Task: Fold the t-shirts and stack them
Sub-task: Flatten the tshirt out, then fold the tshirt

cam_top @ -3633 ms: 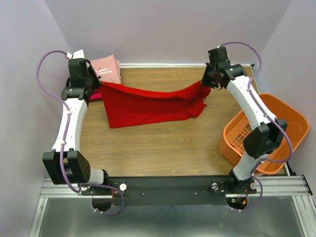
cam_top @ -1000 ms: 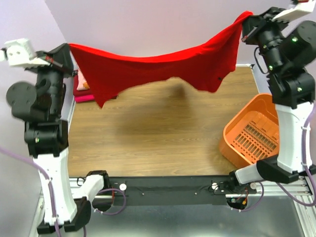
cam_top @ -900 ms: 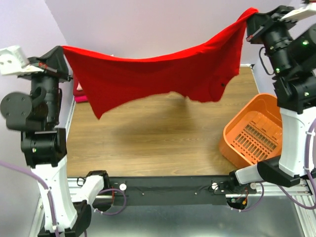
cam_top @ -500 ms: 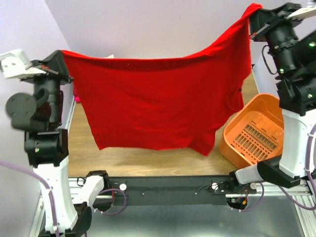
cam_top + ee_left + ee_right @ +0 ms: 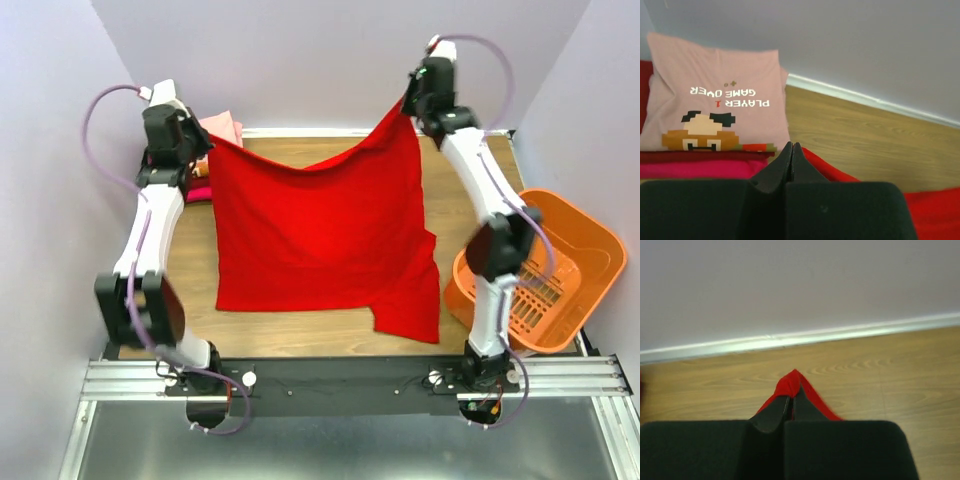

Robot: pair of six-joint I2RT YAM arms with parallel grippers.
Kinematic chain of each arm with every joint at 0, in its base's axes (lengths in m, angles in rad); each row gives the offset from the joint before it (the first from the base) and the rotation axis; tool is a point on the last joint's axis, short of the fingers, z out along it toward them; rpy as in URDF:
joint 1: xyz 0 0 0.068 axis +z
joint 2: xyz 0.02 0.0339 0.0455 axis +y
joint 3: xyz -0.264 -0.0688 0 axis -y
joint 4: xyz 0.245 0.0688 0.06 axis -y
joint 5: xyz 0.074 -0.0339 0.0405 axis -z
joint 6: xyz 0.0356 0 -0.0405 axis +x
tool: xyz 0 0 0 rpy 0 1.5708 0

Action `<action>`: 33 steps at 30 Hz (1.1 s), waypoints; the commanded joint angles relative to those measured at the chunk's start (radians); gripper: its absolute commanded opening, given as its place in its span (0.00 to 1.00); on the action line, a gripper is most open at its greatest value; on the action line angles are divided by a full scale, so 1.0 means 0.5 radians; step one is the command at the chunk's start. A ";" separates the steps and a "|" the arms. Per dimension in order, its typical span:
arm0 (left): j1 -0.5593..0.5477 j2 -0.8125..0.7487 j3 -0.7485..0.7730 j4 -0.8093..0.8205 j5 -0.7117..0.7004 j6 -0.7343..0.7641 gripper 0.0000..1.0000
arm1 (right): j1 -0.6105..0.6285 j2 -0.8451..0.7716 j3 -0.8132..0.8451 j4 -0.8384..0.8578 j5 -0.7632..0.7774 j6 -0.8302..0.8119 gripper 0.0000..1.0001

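A bright red t-shirt (image 5: 320,230) hangs by its two far corners and spreads down over the wooden table (image 5: 190,270), its hem near the front edge. My left gripper (image 5: 205,150) is shut on the far left corner; red cloth (image 5: 840,175) runs out beside the closed tips (image 5: 791,146). My right gripper (image 5: 408,105) is shut on the far right corner, a red peak (image 5: 794,379) poking past its tips (image 5: 792,399). A folded pile sits at the back left: the pink printed t-shirt (image 5: 715,100) on a dark red one (image 5: 690,156) and a magenta one (image 5: 690,169).
An orange plastic basket (image 5: 570,250) stands at the table's right edge, next to the right arm's base. The shirt's lower right corner lies close to it. The back wall and its white baseboard (image 5: 840,335) run just beyond both grippers.
Both arms have come down from high above the table and reached toward the back wall. The red t-shirt, stretched in the air before, now drapes down over the table.
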 commanded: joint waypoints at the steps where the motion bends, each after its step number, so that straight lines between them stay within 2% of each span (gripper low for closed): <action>1: 0.016 0.294 0.254 0.260 0.005 0.066 0.06 | -0.033 0.394 0.323 0.050 0.133 0.087 0.00; 2: 0.016 0.432 0.389 0.251 -0.101 0.045 0.19 | -0.037 0.486 0.473 0.053 0.100 0.112 0.01; 3: 0.016 0.488 0.460 0.190 -0.130 0.039 0.27 | -0.037 0.608 0.523 0.050 -0.004 0.121 0.10; 4: 0.010 0.595 0.619 0.144 -0.130 0.042 0.51 | -0.040 0.652 0.557 0.047 -0.051 0.164 0.59; 5: 0.013 0.635 0.702 0.028 -0.127 0.039 0.66 | -0.040 0.664 0.548 0.043 -0.084 0.198 0.82; 6: 0.010 0.666 0.770 -0.022 -0.130 0.039 0.81 | -0.040 0.631 0.508 0.040 -0.121 0.222 0.99; 8: -0.012 0.642 0.807 -0.056 -0.130 0.054 0.97 | -0.037 0.558 0.383 0.043 -0.128 0.259 1.00; 12: -0.018 0.452 0.611 -0.059 -0.127 0.097 0.97 | -0.040 0.337 0.067 0.043 -0.158 0.232 1.00; 17: -0.024 0.112 0.154 -0.068 -0.127 0.112 0.97 | -0.037 0.088 -0.243 0.040 -0.247 0.192 1.00; 23: -0.027 -0.235 -0.257 -0.160 -0.378 0.066 0.97 | -0.018 -0.157 -0.482 0.037 -0.352 0.204 1.00; 29: -0.030 -0.447 -0.542 -0.510 -0.559 -0.105 0.98 | 0.074 -0.354 -0.700 0.013 -0.379 0.262 1.00; 33: -0.064 -0.613 -0.843 -0.580 -0.627 -0.286 0.98 | 0.163 -0.455 -0.863 -0.002 -0.367 0.311 1.00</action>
